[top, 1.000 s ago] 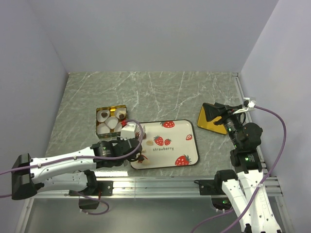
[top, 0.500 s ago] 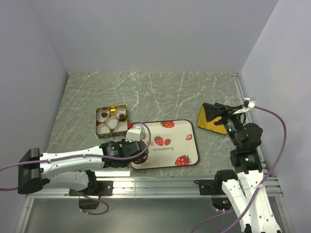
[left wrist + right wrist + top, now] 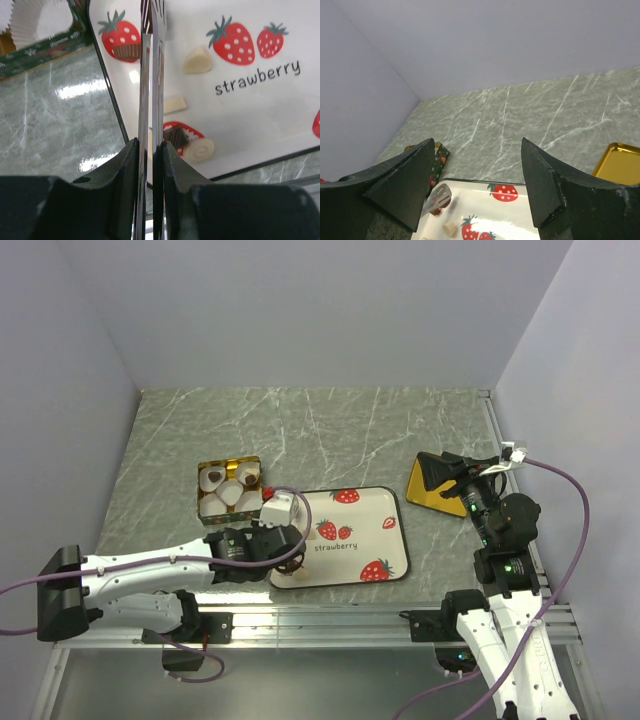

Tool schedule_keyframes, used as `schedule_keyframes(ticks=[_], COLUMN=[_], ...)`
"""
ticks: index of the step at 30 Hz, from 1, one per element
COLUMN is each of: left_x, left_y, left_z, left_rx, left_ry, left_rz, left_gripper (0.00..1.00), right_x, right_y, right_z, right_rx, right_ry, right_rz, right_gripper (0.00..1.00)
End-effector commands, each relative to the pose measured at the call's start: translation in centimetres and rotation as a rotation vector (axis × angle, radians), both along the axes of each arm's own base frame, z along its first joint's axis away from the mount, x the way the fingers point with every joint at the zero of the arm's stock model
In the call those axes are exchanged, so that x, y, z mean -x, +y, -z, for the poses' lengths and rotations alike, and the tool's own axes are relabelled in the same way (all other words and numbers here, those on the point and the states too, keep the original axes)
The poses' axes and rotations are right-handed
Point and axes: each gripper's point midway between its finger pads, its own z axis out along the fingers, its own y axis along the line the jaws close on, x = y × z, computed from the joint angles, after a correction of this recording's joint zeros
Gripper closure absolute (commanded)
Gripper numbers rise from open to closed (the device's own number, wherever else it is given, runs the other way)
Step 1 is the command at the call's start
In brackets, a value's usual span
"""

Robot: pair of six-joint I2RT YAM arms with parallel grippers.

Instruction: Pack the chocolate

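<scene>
Since the left gripper (image 3: 149, 145) is clamped on thin metal tongs (image 3: 151, 75) whose tips seem to pinch a dark chocolate lump (image 3: 146, 22) at the strawberry tray (image 3: 260, 115)'s left edge, hold looks marginal: slick blades, tiny contact, so a harder squeeze or quick lift could pop it out. Other chocolate pcs (image 3: 197, 59) lie loose on the tray, w/ the gold tin (image 3: 228, 460) just beside, where a low carry could clip its wall. Right gripper (image 3: 477, 170) gapes wide, empty, well apart.

A strawberry-printed tray (image 3: 355, 525) lies low centre on the grey marble table (image 3: 300, 430), with a gold tin (image 3: 228, 461) at its upper left and a gold lid (image 3: 425, 498) at right.
</scene>
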Motion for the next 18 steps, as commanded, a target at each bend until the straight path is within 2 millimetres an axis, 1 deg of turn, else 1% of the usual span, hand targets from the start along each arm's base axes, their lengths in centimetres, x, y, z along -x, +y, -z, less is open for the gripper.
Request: schedule_keyframes(ticks=[1,3,4,7,8,9,10,12,13,15,16,17,18], left_x=[-2.3,-3.3,-4.5,-6.0,-6.8,-7.1,-7.7,-8.1,-8.6,-8.9,-9.1,-9.4,-9.4], left_y=[-1.6,-1.0,-0.7,0.5,1.7,2.3,3.6,4.9,6.3,7.5,8.1,9.3,9.9], left_z=[-3.1,-3.3,-3.7,-4.8,-5.1,-5.3,-6.2,-7.0,-8.1,-9.1,-9.1,-9.2,-8.9], left_rx=[0.082,0.097,0.112,0.169,0.177,0.189,0.211,0.227,0.245,0.265,0.259,0.251,0.237], left_ry=[-0.087,-0.094,-0.112,-0.145,-0.156,-0.164,-0.191,-0.223,-0.257,-0.288,-0.291,-0.299,-0.296], left_rz=[0.002,-0.018,-0.037,-0.074,-0.115,-0.132,-0.168,-0.207,-0.248,-0.276,-0.290,-0.330,-0.350], left_gripper=[0.77,0.77,0.77,0.78,0.77,0.77,0.78,0.77,0.76,0.76,0.76,0.75,0.75], right_x=[0.1,0.1,0.1,0.1,0.1,0.1,0.1,0.0,0.0,-0.1,-0.1,-0.2,-0.2], right_y=[0.1,0.1,0.1,0.1,0.1,0.0,0.0,0.0,0.1,0.3,0.3,0.3,0.4], right_z=[-1.2,-1.1,-1.1,-1.1,-1.1,-1.1,-1.1,-1.0,-1.1,-1.0,-0.9,-0.9,-0.9], right_rx=[0.008,0.011,0.010,0.011,0.013,0.011,0.012,0.011,0.010,0.008,0.009,0.009,0.008], right_ry=[-0.042,-0.042,-0.041,-0.042,-0.042,-0.042,-0.042,-0.039,-0.044,-0.039,-0.037,-0.034,-0.035], right_rz=[-0.005,-0.002,-0.003,-0.003,-0.003,0.000,0.002,0.000,-0.003,-0.013,-0.016,-0.016,-0.019], right_gripper=[0.24,0.24,0.24,0.24,0.24,0.24,0.24,0.24,0.24,0.24,0.24,0.24,0.24])
